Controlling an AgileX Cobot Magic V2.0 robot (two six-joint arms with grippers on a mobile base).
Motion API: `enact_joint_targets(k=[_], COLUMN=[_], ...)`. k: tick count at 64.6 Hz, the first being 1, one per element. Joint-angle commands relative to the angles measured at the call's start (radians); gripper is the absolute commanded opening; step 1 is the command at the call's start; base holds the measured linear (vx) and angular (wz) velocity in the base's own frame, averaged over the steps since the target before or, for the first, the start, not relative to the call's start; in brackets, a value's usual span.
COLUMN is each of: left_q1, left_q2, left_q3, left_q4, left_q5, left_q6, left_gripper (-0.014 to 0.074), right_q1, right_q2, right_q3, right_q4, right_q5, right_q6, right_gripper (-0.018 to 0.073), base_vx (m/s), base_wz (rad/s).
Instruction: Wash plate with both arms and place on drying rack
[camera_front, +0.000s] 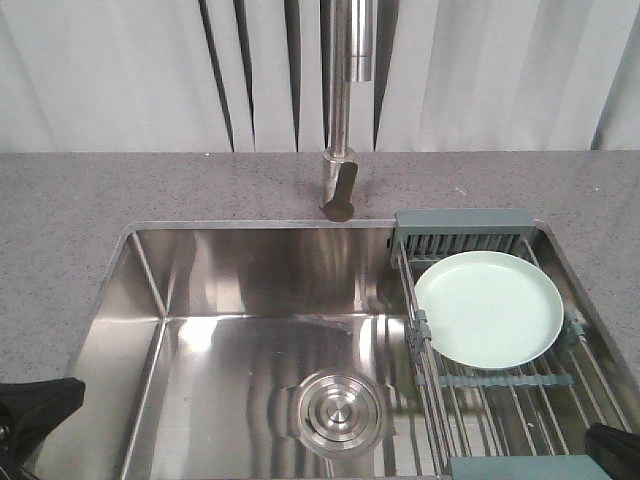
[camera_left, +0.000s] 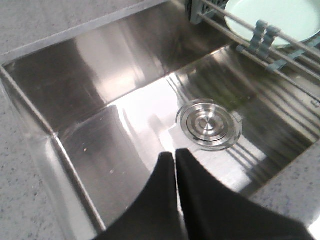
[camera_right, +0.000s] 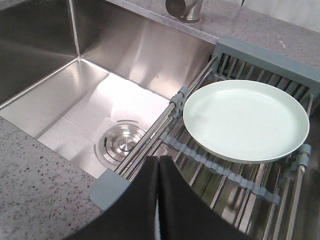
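The pale mint-green plate lies flat on the wire drying rack, which spans the right end of the sink. The plate also shows in the right wrist view and, in part, in the left wrist view. My left gripper hangs shut and empty over the sink's left edge, well left of the drain; its black tip shows at the front view's lower left. Shut and empty too, my right gripper hovers above the rack's near end bar, short of the plate.
The steel sink basin has a round drain cover in its floor. A steel faucet rises behind it at the middle. Grey speckled countertop surrounds the sink. Pale curtains hang at the back.
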Motion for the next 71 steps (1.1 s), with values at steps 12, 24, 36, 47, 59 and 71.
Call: enact_joint_targets(k=[12,24,36,47,59,71], left_q1=[-0.004,-0.004,0.005,0.12,0.247,0.301], left_q2=[-0.058,-0.228,-0.391,-0.485,-0.588,-0.688], left_q3=[0.221,0.404,0.415,0.415,0.415,0.415], left_q4=[0.118,0.199,0.296,0.311,0.331,0.336], left_q5=[-0.304,-0.568,-0.468,-0.385,-0.37,-0.369], left_q6=[-0.242,-0.291,-0.236,-0.199,-0.182,-0.199], left_gripper=[-0.0006,-0.0006,-0.0006,-0.0006,-0.0006,-0.0006], right_q1=[0.001,0.001,0.001,0.001,0.001,0.001], right_q2=[0.008,0.008,0.008,0.008,0.008,0.008], right_q3=[-0.026,-0.026,-0.026,-0.026,-0.026,-0.026], right_q4=[0.014,0.014,0.014,0.014,0.014,0.014], right_q5=[-0.063,-0.063,-0.063,-0.063,-0.063,-0.063], right_q6=[0.002,0.002,0.002,0.002,0.002,0.002], right_gripper=[-0.0004,-0.0004,-0.0004,-0.0004,-0.0004,-0.0004], base_vx=[0.0,0.0,0.0,0.0,0.0,0.0], base_wz=[0.0,0.0,0.0,0.0,0.0,0.0])
